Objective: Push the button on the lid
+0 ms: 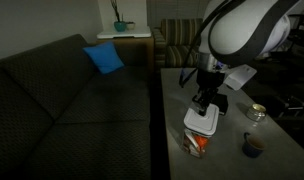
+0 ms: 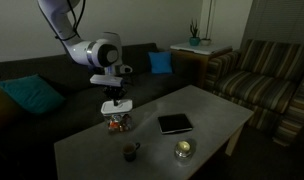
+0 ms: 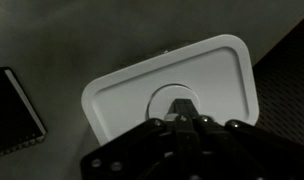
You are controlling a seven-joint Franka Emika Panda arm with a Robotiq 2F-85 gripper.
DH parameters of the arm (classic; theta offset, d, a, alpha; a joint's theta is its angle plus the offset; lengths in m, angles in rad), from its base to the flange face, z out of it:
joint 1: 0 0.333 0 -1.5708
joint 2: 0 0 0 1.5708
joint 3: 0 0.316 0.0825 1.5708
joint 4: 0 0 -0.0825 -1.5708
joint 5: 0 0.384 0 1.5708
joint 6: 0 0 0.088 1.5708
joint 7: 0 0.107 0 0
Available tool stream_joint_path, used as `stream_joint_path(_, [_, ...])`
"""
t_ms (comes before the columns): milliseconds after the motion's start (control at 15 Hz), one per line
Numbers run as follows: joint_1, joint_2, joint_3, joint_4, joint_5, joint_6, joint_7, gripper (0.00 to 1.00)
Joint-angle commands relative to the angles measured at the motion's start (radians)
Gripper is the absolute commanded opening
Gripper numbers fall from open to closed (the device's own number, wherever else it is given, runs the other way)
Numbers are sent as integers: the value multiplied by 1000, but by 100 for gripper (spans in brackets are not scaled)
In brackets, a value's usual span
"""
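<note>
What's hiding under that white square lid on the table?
A small clear container with something orange inside sits under the white rounded-square plastic lid. What the orange stuff is, I cannot tell. From above, the lid covers the container, and the shut tool hides the round button's middle.

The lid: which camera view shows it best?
The wrist view: the lid fills the middle of the frame from above, with the shut tool over its round centre button. In both exterior views the lid is small, dim and side-on beneath the tool.
</note>
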Motion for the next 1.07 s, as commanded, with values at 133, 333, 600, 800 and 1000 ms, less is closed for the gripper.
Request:
stream_joint_path(133, [7,-23,14,2,5,-12,-37,1])
stream_joint_path(333, [7,-23,15,-4,4,-12,-40,1])
stream_joint_path(600, [7,-21,14,-3,4,-6,-39,0])
stream_joint_path(800, [7,-21,15,1,5,-10,-39,1])
stream_joint_path(1000, [7,-21,15,2,5,-10,-39,1])
